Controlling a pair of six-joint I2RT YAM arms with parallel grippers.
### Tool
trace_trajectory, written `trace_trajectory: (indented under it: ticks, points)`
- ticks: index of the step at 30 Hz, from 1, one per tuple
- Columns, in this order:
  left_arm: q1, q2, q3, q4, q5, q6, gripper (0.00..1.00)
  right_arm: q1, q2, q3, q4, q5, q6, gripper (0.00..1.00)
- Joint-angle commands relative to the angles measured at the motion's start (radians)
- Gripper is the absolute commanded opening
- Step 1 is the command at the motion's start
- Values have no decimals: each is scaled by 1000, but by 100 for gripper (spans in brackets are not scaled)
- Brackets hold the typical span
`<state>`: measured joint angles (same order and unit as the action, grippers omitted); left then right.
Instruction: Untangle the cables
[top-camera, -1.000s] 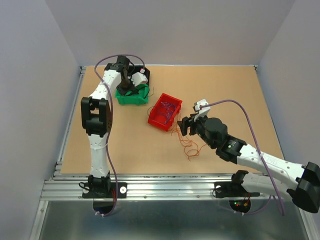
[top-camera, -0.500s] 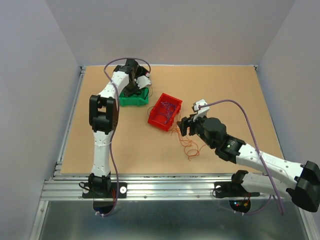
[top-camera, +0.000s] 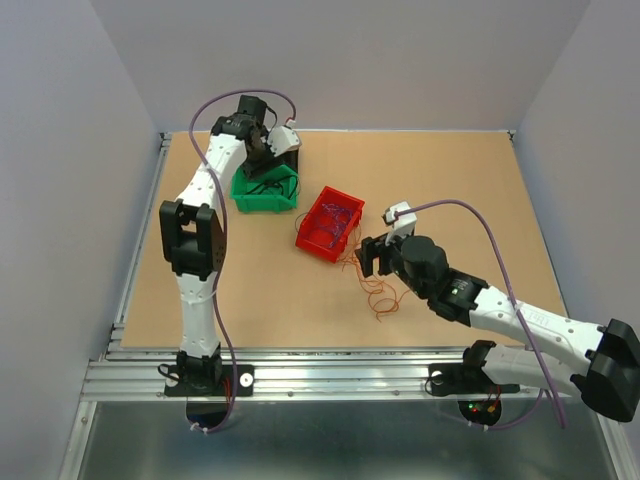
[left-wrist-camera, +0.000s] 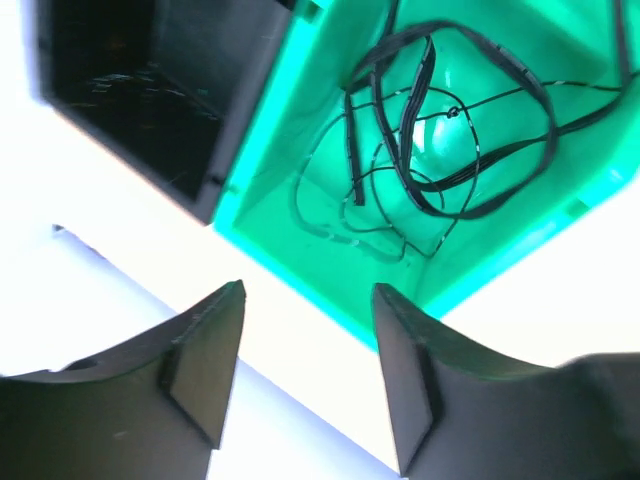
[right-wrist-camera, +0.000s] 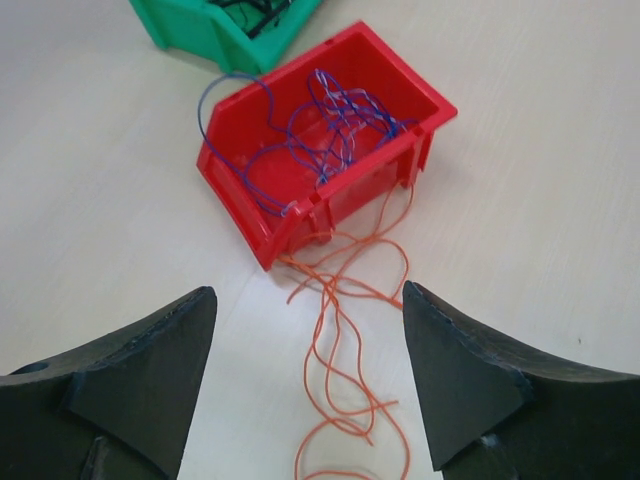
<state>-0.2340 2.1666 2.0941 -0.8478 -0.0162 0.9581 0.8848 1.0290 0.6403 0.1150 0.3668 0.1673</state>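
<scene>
Left gripper (left-wrist-camera: 308, 310): jaws parted to a moderate gap, nothing between them, nothing held; poised over the back-left part of the green bin (left-wrist-camera: 275, 160).
Black cables (left-wrist-camera: 405, 150): loose overlapping loops lying on the floor of the green bin; ahead of and beyond the left fingertips, well clear of both pads.
Black bin (left-wrist-camera: 130, 90): touching the green bin on its far side; contents too dark to make out.
Right gripper (right-wrist-camera: 308, 300): jaws spread wide, empty; aimed at the near corner of the red bin (right-wrist-camera: 350, 205).
Orange cables (right-wrist-camera: 325, 350): thin strands trailing from the red bin's near corner and front wall out across the table (top-camera: 450, 180); seen from the wrist, running straight down the gap between the two fingers, closer to the right one, gripped by neither. Contact with the pads not shown; height of the jaws above the strands cannot be told.
Purple-blue cables (right-wrist-camera: 330, 130): tangled loops inside the red bin, one loop arching over its left rim; beyond the right fingertips, apart from them.
Bins: red bin tilted askew near the table's middle, green bin farther back and to the left, a bare strip of table between them.
</scene>
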Motion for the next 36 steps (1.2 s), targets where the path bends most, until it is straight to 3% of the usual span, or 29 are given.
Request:
trace_trajectory:
  ticks: [1,4,7,8,11,15,19,23,28,29,30,31,33,34,36]
  points:
    - [-2,-145,-22,13,56,-38,67,2,12,77,-142,59,87,81]
    - [-11,-220,-77,38,82,-61,67,0,58,105,-239,80,147,81]
    - [-53,-345,-215,117,153,-104,68,2,85,102,-273,61,192,82]
    - [-101,-385,-330,156,176,-119,68,2,88,93,-279,60,204,82]
    - [-251,-546,-593,358,154,-179,68,2,97,84,-285,63,219,81]
    - [-369,-706,-795,671,197,-324,68,2,155,81,-284,6,209,81]
    - [-369,-877,-936,895,312,-426,68,2,310,111,-272,-8,186,90]
    - [-367,-1003,-1081,1044,272,-459,69,2,448,156,-253,1,158,97]
    - [-350,-1142,-1290,1233,222,-501,73,0,583,226,-238,4,135,98]
    - [-341,-1166,-1304,1250,222,-507,74,-3,598,239,-238,3,135,92]
    - [-323,-1173,-1318,1262,231,-513,74,-7,626,254,-239,-5,135,81]
    - [-315,-1180,-1321,1265,239,-530,74,-9,632,260,-241,-15,133,39]
    - [-301,-1180,-1323,1270,275,-538,74,-10,613,257,-241,-14,144,7]
    - [-300,-1176,-1324,1268,285,-542,73,-10,593,249,-242,-12,147,1]
    - [-297,-1173,-1335,1274,324,-544,74,-9,548,208,-244,-25,150,0]
